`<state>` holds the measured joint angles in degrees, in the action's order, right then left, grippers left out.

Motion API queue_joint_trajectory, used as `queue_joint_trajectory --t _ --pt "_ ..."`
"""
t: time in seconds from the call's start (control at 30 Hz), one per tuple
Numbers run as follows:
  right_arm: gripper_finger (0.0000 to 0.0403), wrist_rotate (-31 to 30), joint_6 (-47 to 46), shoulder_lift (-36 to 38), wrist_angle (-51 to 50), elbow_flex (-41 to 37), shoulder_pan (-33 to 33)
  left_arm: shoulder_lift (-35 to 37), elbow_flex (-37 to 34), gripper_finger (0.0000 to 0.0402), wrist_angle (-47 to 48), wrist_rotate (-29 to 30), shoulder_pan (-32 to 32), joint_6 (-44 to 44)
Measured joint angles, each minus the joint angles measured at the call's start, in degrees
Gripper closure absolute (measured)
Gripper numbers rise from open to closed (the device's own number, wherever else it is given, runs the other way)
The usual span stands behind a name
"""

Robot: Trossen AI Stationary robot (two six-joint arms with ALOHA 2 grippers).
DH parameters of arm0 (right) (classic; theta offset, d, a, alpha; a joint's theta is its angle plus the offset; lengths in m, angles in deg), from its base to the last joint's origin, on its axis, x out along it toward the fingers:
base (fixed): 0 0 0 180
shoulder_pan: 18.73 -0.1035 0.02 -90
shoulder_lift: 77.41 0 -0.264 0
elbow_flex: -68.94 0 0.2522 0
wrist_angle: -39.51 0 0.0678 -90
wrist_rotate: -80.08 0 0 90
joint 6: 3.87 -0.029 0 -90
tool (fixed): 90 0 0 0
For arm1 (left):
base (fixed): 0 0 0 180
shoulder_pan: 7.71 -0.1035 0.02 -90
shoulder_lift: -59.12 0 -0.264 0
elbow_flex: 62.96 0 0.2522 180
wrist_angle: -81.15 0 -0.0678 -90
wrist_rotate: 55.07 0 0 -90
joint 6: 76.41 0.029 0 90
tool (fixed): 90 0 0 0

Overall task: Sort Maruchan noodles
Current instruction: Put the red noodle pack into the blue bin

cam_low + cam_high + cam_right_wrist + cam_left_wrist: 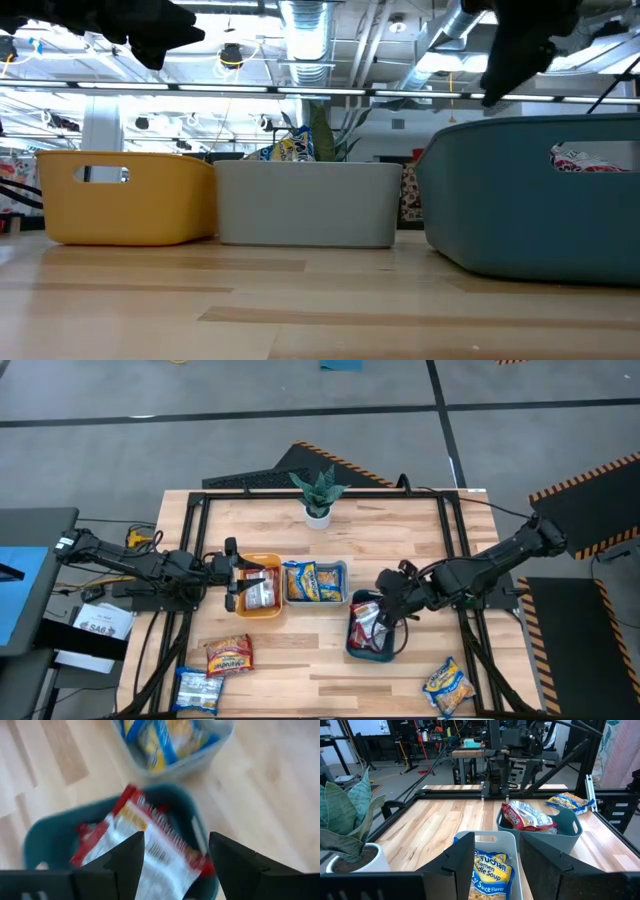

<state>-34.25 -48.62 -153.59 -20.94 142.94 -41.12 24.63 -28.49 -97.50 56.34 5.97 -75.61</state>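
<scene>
My right tool [388, 603], fingers apart and empty, hovers over the teal tray [352, 643] holding a silver-and-red packet [150, 852]. My left tool [232, 575], apart, hovers at the orange tray [262, 614]. Next, I judge, fetch the near-right yellow-and-blue packet [447, 686] from the table [400, 530].

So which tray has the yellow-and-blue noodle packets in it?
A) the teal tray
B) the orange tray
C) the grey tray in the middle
C: the shiny yellow-and-blue plastic noodle packets lie in the grey middle tray, between the orange plastic tray and the teal plastic tray, which holds silver-and-red packets.
</scene>
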Motion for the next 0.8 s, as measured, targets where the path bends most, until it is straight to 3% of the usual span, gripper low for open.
queue_joint_trajectory --t 0.13,0.2,0.3,0.43,0.57,0.73,0.8 --pt "0.0168 -12.2 6.8 0.0 7.8 -1.9 0.7 0.0 0.0 0.0260 0.0 0.0 0.0 -0.4" --pt "0.0171 -14.7 10.9 0.0 13.4 -3.9 2.2 0.0 0.0 0.0260 0.0 0.0 0.0 -0.4" --pt "0.0175 -14.6 15.7 0.0 18.3 -6.8 5.5 0.0 0.0 0.0260 0.5 -0.4 0.0 -0.8" --pt "0.0177 -11.8 14.9 0.5 17.4 -10.7 10.2 0.0 0.0 0.0260 2.3 -2.1 0.0 -0.8" --pt "0.0177 -11.8 17.6 3.9 24.2 -14.6 10.9 0.0 0.0 0.0260 2.3 -0.8 0.0 -0.6" --pt "0.0177 -11.0 31.1 7.6 51.1 -22.4 12.0 0.0 0.0 0.0260 2.2 -0.6 0.0 0.0" --pt "0.0177 -6.9 36.0 7.7 62.8 -26.2 14.1 0.0 0.0 0.0260 2.2 -0.6 0.0 0.0"
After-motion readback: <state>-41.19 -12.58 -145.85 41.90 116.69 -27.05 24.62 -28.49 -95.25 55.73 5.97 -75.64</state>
